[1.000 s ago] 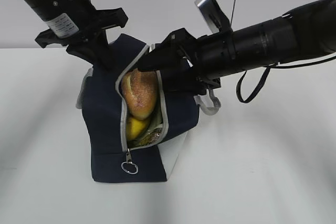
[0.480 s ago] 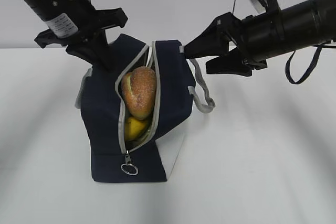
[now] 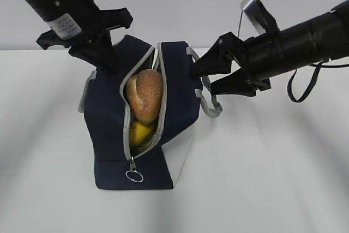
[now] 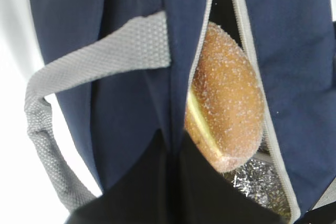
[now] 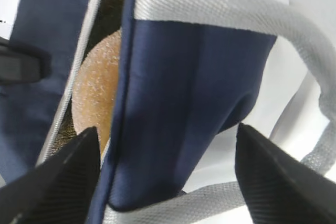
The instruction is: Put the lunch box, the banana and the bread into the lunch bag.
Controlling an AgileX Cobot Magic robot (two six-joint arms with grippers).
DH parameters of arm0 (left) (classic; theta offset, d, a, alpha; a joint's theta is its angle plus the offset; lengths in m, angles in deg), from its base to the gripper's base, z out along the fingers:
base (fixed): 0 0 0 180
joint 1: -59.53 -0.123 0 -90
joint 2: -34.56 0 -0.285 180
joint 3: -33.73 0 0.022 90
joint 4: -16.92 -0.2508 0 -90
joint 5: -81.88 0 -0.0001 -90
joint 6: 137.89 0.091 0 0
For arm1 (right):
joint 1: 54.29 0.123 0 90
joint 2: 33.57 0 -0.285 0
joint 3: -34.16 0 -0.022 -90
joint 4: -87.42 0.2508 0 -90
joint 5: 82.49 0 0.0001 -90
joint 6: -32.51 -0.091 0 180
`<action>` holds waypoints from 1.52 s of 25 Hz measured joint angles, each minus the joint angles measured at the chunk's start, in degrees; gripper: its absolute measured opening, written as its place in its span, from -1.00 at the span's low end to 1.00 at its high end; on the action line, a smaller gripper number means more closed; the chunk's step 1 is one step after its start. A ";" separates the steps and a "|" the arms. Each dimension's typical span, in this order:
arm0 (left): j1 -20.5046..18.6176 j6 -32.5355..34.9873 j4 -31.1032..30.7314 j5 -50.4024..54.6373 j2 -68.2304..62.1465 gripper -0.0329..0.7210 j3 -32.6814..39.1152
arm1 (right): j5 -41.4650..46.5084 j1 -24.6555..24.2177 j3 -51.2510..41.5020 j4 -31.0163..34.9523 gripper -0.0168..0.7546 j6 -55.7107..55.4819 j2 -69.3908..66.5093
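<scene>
Meanwhile the right gripper, spread wide and empty, hangs beside the lunch bag holding the bread.

White table, navy lunch bag standing on it (unzipped)

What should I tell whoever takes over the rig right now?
Left hand: shut, pinching the left flap of the lunch bag near its top and holding the mouth open.
Right hand: open, empty, in the air just right of the bag beside the grey handle.
Bread: in the unzipped opening, upper part showing between the zipper edges.
Banana: inside, below the bread.
Lunch box: not clearly visible; cannot confirm it is inside.
Done: bread and banana are in.
Left: check the lunch box, push the bread lower if needed, release the flap.
</scene>
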 joint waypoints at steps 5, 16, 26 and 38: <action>0.00 0.00 0.05 -0.04 0.00 -0.92 0.00 | 1.26 0.00 0.00 1.89 0.55 0.10 -1.73; 0.00 0.00 0.09 -0.29 0.00 -0.92 0.00 | 1.46 2.95 0.02 3.60 0.13 1.03 -2.22; 0.33 0.00 5.13 -0.75 0.00 -0.92 0.00 | 3.55 3.22 1.63 3.05 -0.93 1.23 -2.30; 8.93 0.00 10.51 -9.52 -0.01 -0.92 0.00 | 15.78 3.22 21.50 -31.74 -0.96 -25.90 0.19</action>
